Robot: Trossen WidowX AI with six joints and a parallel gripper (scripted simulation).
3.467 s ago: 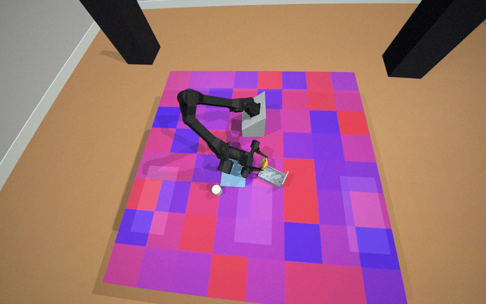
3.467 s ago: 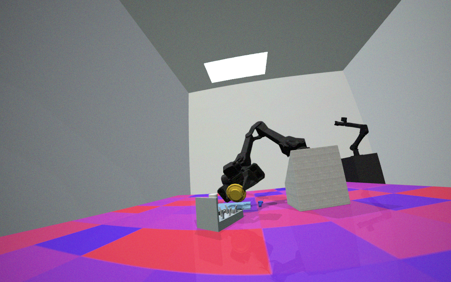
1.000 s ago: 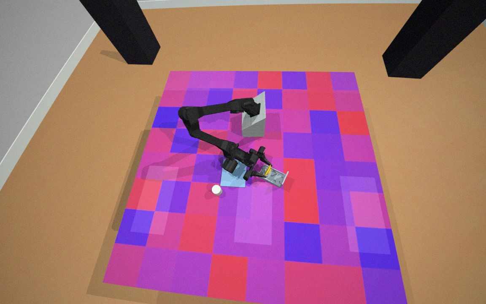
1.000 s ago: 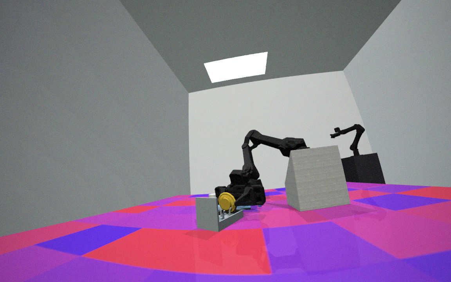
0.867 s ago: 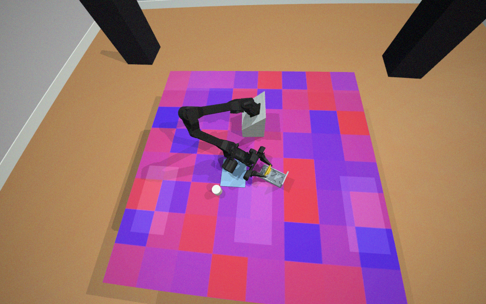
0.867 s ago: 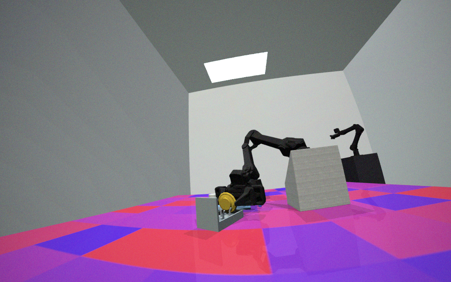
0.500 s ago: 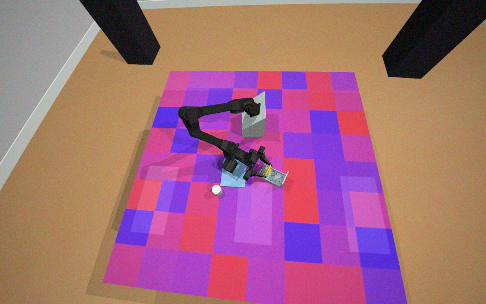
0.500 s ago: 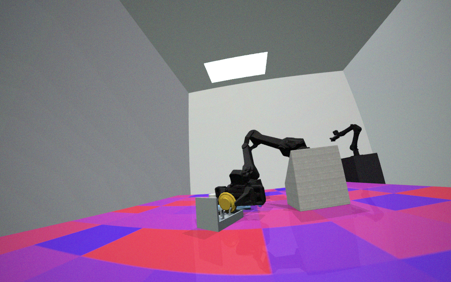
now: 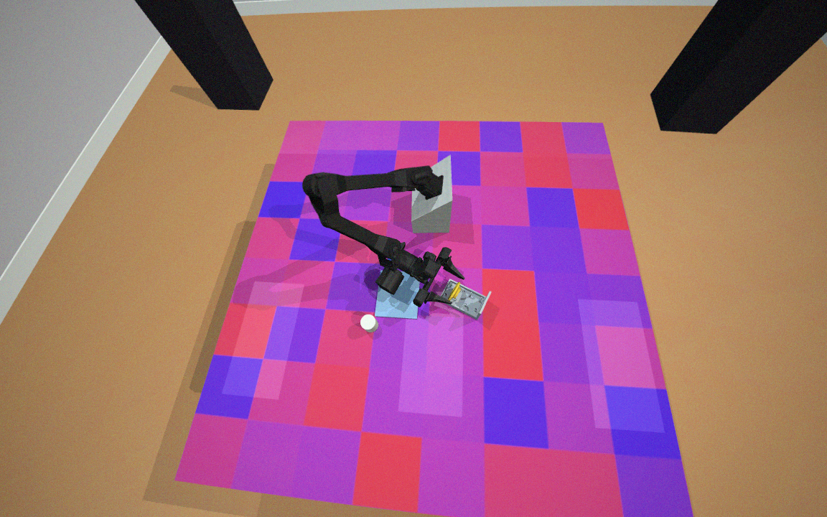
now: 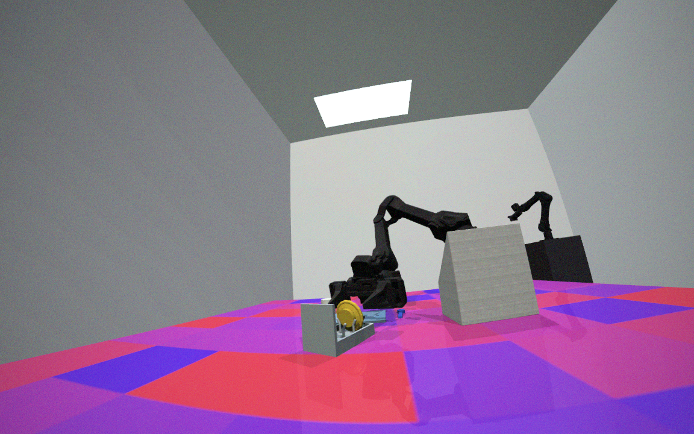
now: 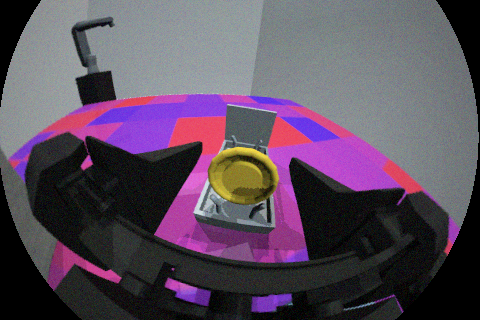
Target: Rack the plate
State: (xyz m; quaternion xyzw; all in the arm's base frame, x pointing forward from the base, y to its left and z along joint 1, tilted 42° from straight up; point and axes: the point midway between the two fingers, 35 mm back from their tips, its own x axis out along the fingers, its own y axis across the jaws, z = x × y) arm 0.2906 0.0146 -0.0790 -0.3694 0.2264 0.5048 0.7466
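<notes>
Where rails rise, plate [image 11: 243, 176] upright, fingers apart.

Matte black throughout, no markings seen. Built from slim rounded links [image 9: 355, 227] joined by bulkier cylindrical joints, with a blocky wrist. Ended in a gripper [image 11: 246, 176] on a curved black crossbar, carrying two dark, wedge-shaped fingers tapering to sharp points.
</notes>
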